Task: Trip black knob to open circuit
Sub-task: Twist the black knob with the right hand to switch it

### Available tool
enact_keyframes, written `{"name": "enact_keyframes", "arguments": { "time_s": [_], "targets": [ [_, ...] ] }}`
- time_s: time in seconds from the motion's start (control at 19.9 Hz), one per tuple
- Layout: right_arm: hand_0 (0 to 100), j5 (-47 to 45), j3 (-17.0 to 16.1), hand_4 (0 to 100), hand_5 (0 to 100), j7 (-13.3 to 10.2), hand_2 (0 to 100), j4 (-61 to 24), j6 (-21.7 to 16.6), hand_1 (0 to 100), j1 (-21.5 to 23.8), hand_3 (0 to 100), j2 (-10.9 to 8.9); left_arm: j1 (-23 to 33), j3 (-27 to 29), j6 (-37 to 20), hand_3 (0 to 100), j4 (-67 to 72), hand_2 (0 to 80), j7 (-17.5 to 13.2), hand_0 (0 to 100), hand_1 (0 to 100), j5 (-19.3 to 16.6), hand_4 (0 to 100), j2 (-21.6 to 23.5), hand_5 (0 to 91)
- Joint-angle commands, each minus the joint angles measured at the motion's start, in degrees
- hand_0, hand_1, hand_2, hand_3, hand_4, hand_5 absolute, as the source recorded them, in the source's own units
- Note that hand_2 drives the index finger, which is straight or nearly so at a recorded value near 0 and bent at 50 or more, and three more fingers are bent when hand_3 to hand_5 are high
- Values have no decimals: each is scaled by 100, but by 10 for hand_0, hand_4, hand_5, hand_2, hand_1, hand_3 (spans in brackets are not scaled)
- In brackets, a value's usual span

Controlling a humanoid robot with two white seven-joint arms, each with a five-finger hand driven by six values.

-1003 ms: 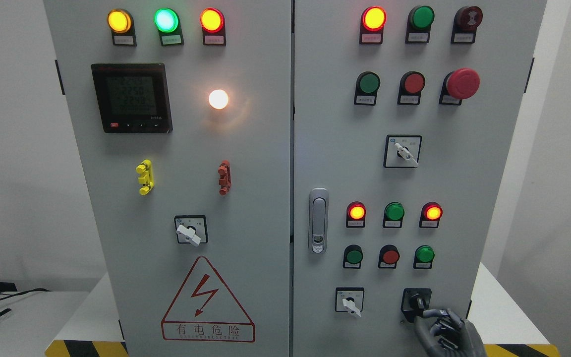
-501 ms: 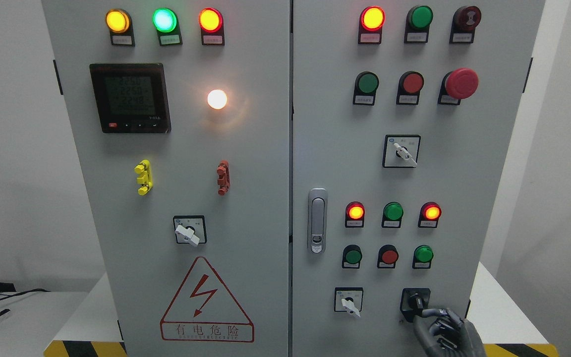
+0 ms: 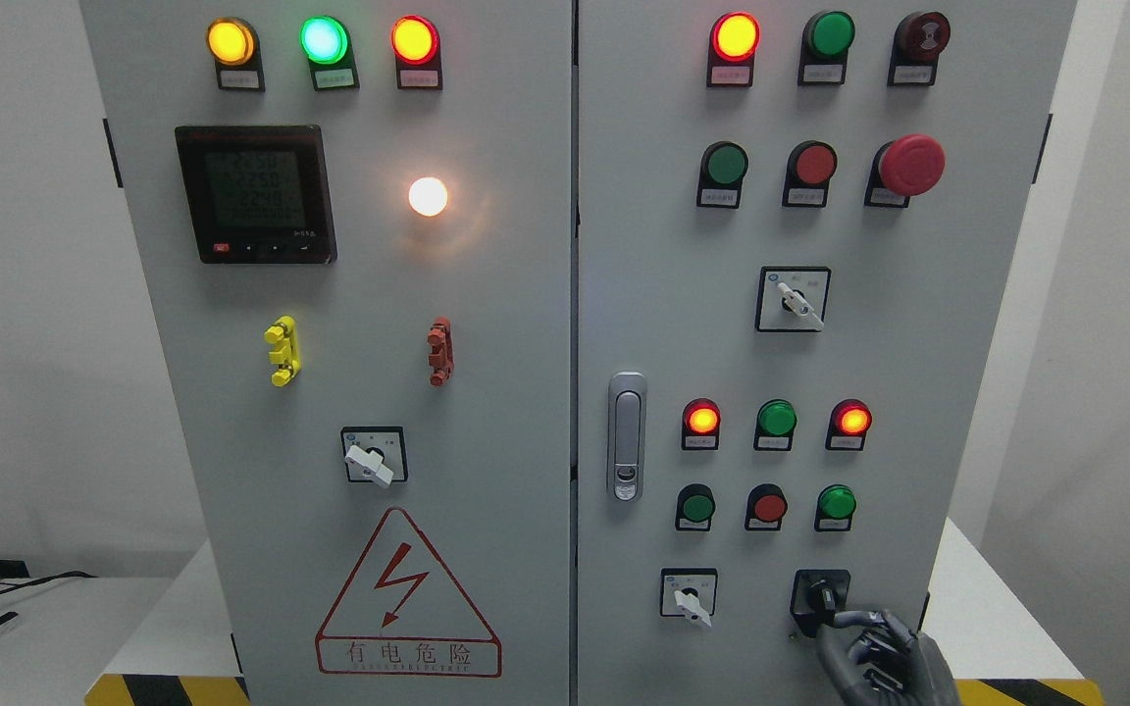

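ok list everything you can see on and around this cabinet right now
cabinet: 1, grey, two doors, centre
pilot lamps: 9, amber, red, green, door tops and lower right
push buttons: 5, green and red, right door
emergency stop: 1, red, upper right
meter: 1, black, left door
white lamp: 1, lit, beside meter
white selector switches: 3, both doors
black knob: 1, bottom right
door handle: 1, silver
warning triangle: 1, red, lower left
right hand: 1, dark, fingers touching black knob
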Motion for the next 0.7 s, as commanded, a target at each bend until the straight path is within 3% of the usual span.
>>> {"name": "enact_keyframes", "arguments": {
  "time_s": [0.0, 0.65],
  "targets": [
    [478, -4, 206, 757, 777, 13, 515, -20, 14, 794, 12, 849, 16, 0, 0, -5, 0, 0, 0, 5, 120, 389, -176, 0, 4, 0],
    [481, -4, 224, 759, 777, 13, 522, -11, 14, 793, -50, 850, 69, 0, 0, -5, 0, 0, 0, 5, 120, 389, -176, 0, -5, 0]
  ]
}}
